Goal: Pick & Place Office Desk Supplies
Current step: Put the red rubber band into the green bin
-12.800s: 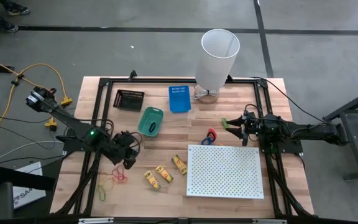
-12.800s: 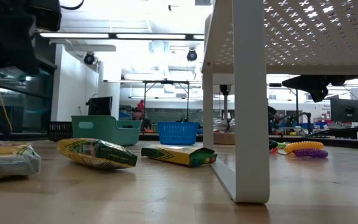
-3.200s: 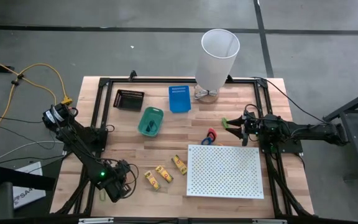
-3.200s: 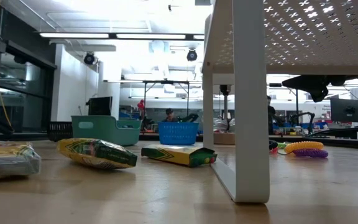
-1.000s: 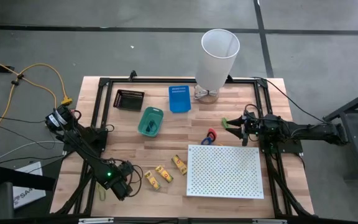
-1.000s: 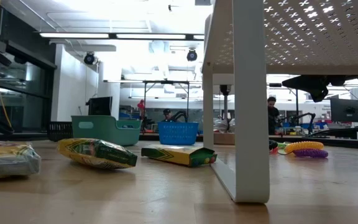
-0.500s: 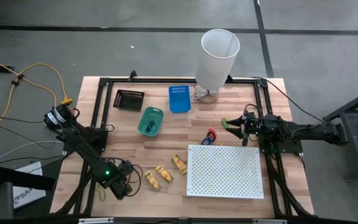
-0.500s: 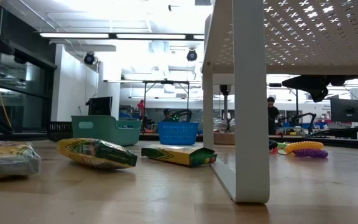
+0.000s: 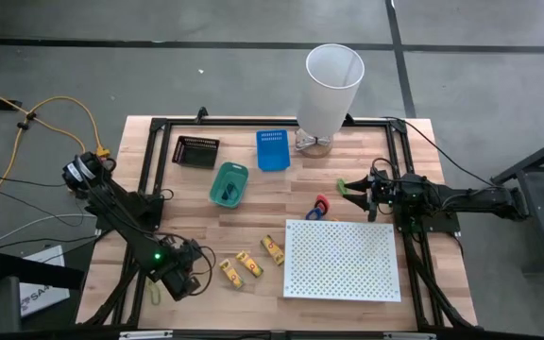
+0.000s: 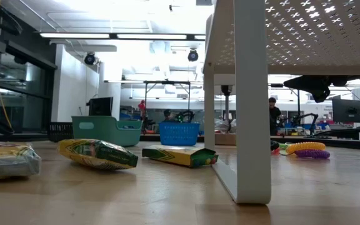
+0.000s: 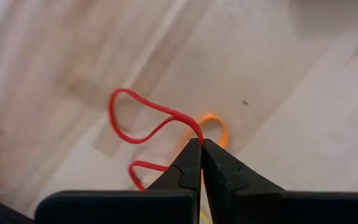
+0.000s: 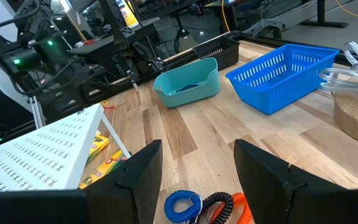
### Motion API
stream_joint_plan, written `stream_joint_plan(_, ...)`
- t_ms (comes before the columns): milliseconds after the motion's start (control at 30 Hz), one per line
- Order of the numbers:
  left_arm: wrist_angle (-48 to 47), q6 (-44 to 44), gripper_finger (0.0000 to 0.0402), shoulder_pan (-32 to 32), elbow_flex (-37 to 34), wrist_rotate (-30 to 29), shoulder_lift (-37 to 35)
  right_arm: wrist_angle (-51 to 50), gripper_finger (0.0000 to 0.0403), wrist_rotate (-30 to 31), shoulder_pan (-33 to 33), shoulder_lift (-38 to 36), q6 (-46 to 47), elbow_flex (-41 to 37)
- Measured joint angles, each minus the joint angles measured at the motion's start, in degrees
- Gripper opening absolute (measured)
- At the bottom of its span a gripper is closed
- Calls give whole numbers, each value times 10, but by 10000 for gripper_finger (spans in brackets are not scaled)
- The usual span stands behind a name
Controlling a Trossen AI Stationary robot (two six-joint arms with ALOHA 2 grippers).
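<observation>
In the high view, the left gripper (image 9: 179, 280) sat low at the lower left of the pale wooden surface (image 9: 253, 194), just left of three small yellow-and-red rectangular packs (image 9: 249, 263), while the right gripper (image 9: 352, 188) waited at the right centre above the large white perforated board (image 9: 342, 260), near small red, black and blue spiral coil bands; a teal plastic bin (image 9: 229, 183), a blue mesh basket (image 9: 272, 148), a black tray (image 9: 195, 150) and a tall white tapered bin (image 9: 331, 88) stood along the upper part. In the low view, the packs (image 10: 97, 154) lay at lower left on the surface, left of the board's white leg (image 10: 250, 103). In the left wrist view, the left gripper (image 11: 201, 147) had its jaws closed, pinching a thin red rubber-band loop (image 11: 143, 122) at the frame's centre, with an orange rubber-band loop (image 11: 215, 125) just behind them. In the right wrist view, the right gripper (image 12: 197, 165) held its jaws spread wide with nothing between them, above the coil bands.
</observation>
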Motion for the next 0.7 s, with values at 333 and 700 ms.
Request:
stream_joint_plan(333,-82,-12,1,-1,0,-139,-60,0,188,0,0,0,0,0)
stream_joint_plan(700,-129,46,1,34,0,-307,-168,0,188,0,0,0,0,0)
